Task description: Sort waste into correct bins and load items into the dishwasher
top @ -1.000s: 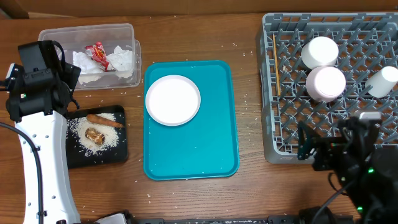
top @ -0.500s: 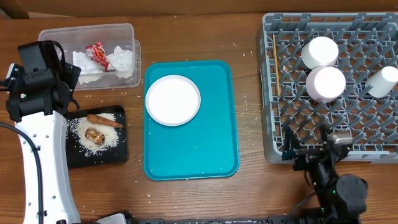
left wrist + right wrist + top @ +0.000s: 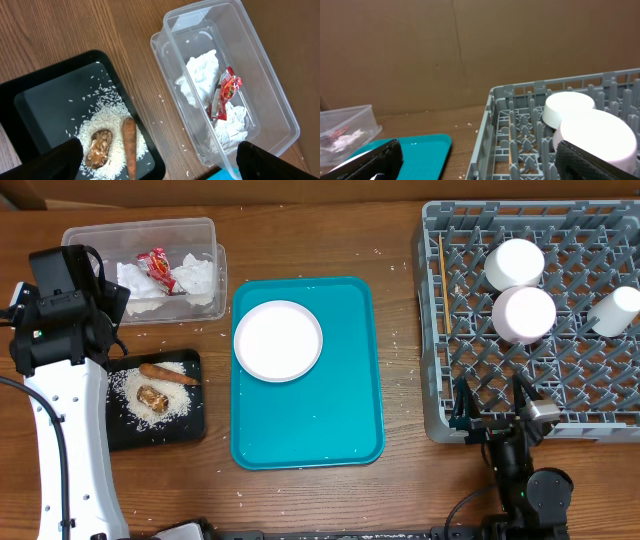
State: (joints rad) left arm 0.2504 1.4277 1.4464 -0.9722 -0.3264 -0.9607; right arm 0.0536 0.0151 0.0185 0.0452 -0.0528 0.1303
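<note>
The clear bin [image 3: 140, 228] at the back left holds crumpled napkins [image 3: 202, 75] and a red wrapper [image 3: 224, 92]. In front of it, the black tray bin [image 3: 150, 435] carries rice [image 3: 107, 117], a brown lump [image 3: 99, 147] and an orange-brown stick [image 3: 130, 145]. A white plate [image 3: 278, 340] lies on the teal tray [image 3: 320, 420]. The grey dishwasher rack [image 3: 430, 240] holds three white dishes [image 3: 523, 313] and a thin wooden stick [image 3: 441, 300]. My left gripper [image 3: 160, 170] hangs open high above the gap between the two bins. My right gripper [image 3: 495, 412] is open and empty at the rack's front left corner.
Rice grains are scattered on the wooden table around the teal tray. A brown cardboard wall [image 3: 470, 50] stands behind the table. The rack's near wall [image 3: 490, 130] lies below the right gripper.
The right arm has swung in from the right. Its gripper now points from the table's front edge toward the rack. The left arm has not moved.
</note>
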